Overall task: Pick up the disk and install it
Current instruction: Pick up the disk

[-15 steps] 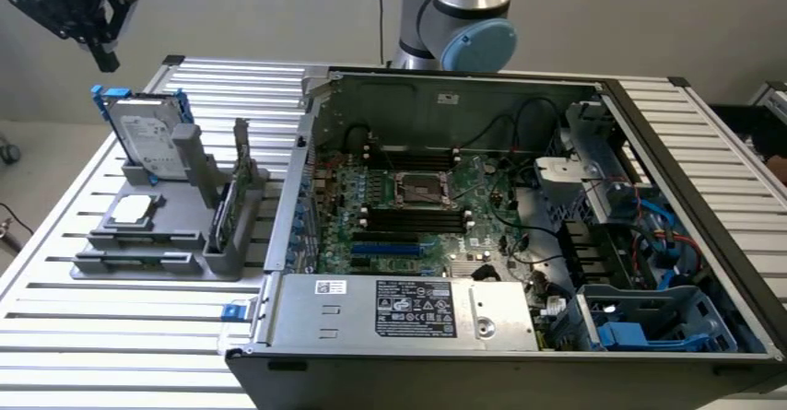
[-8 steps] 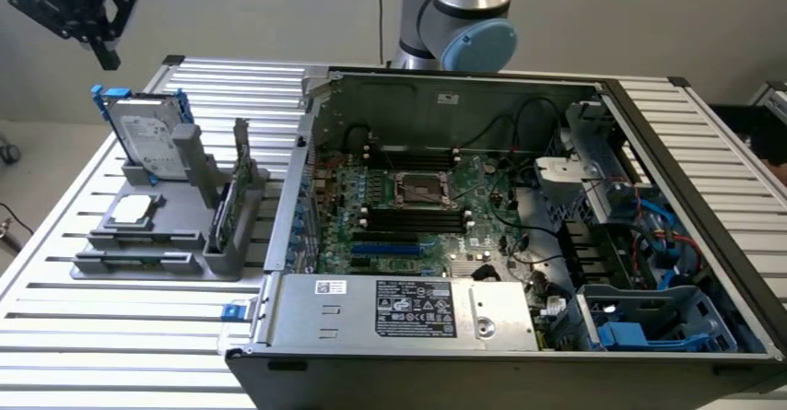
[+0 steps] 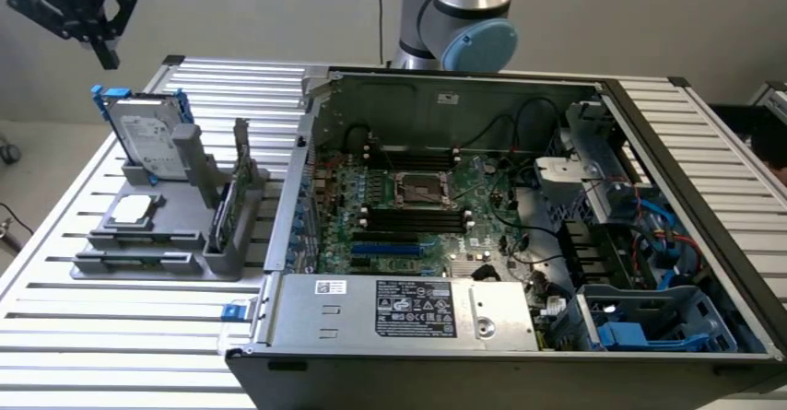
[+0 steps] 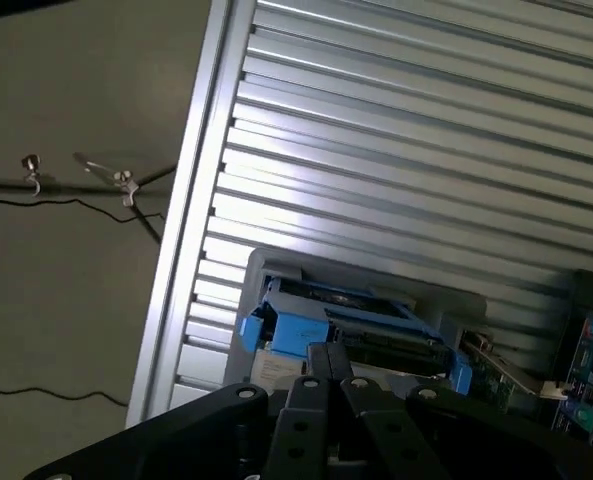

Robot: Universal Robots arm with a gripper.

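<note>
The disk [image 3: 147, 134] is a silver-grey drive with a white label in a blue carrier. It stands on edge in a grey holder [image 3: 160, 249] on the exterior view's left. My black gripper [image 3: 105, 57] hangs in the air above and slightly to the left of the disk, well apart from it. Its fingers look shut with nothing between them. In the wrist view the gripper [image 4: 328, 362] points down at the disk's blue top edge [image 4: 316, 325], which lies just beyond the fingertips.
The holder also carries a small square silver chip [image 3: 132, 209] and an upright green card [image 3: 228, 203]. An open computer case [image 3: 492, 198] fills the centre and right, with blue drive bays [image 3: 640, 327] at its near right corner. Everything rests on a slatted metal table [image 3: 74, 336].
</note>
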